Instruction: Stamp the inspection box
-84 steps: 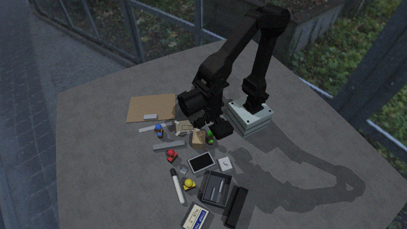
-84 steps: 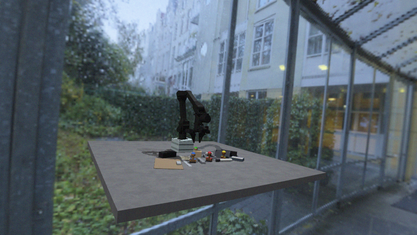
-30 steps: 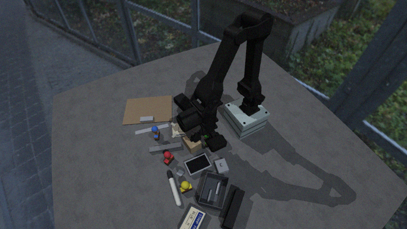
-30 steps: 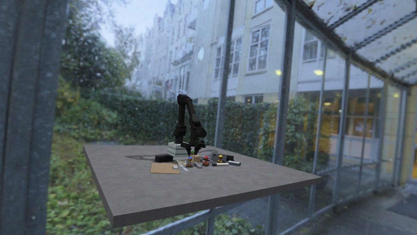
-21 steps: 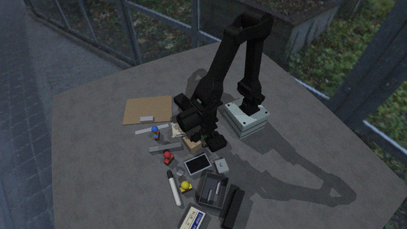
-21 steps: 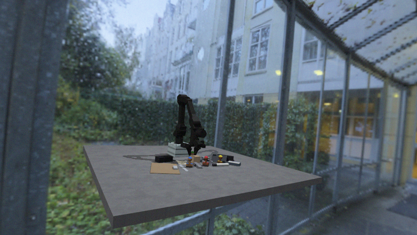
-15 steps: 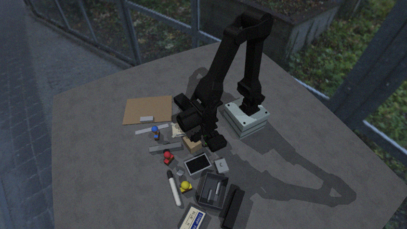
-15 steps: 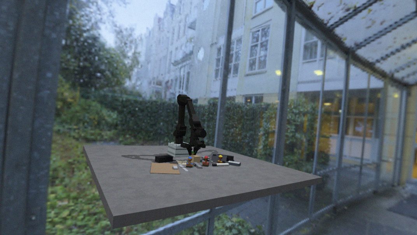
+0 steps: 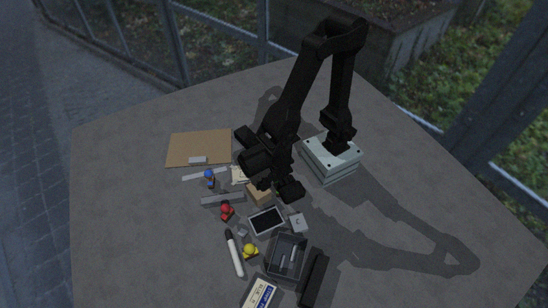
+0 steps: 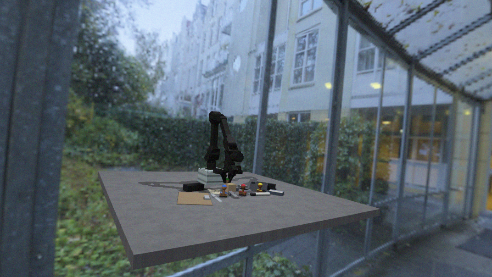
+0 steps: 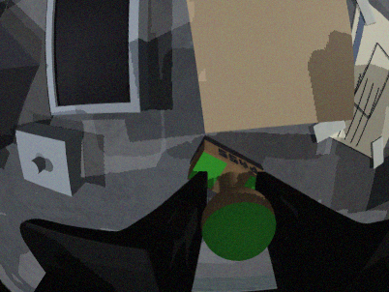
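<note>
My gripper [image 11: 232,180] is shut on the green-topped stamp [image 11: 239,231] [image 10: 227,179], whose wooden base has dark lettering on its side that looks like PASS. Whether its base touches the bench cannot be told. In the top view the arm hides most of it. The black ink pad [image 9: 265,221] [image 11: 92,53] lies open in its pale frame, upper left in the wrist view. The cream card [image 9: 238,174] [image 11: 376,74] lies taped down at the wrist view's upper right. Its outlined box is only partly in view, and the arm covers part of the card in the top view.
A tan block [image 9: 259,194] [image 11: 271,63] stands close beside the stamp, between pad and card. A small grey block [image 9: 297,222] [image 11: 45,161] is near the pad. Red [image 9: 226,210], blue [image 9: 209,177] and yellow [image 9: 249,250] stamps, a marker [image 9: 234,257] and a dark tray [image 9: 270,263] stand around.
</note>
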`<state>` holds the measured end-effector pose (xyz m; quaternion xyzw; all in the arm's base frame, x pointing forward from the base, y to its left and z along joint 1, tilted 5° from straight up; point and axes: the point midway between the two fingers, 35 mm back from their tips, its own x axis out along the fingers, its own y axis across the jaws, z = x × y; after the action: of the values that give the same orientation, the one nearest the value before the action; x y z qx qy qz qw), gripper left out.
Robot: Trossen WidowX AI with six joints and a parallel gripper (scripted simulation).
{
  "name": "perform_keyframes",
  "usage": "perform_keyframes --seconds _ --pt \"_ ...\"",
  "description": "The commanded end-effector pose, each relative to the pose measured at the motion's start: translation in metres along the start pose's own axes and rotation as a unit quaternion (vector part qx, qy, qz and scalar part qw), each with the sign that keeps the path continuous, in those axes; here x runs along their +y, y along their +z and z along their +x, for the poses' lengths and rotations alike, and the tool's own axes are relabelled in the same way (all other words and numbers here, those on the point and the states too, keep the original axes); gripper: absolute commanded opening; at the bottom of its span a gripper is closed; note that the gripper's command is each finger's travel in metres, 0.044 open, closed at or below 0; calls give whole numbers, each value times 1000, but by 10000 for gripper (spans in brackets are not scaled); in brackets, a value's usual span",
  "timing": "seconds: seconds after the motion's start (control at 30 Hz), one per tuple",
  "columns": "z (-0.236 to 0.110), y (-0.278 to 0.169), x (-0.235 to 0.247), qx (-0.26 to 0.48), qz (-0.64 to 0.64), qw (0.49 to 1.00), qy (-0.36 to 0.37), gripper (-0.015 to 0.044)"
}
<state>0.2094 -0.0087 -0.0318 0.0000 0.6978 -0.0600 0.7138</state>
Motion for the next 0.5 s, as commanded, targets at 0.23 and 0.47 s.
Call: perform_keyframes --seconds 0.23,0.47 --pt "-6 1 0 -1 1 1000 0 0" --pt "-9 2 0 -1 1 1000 0 0"
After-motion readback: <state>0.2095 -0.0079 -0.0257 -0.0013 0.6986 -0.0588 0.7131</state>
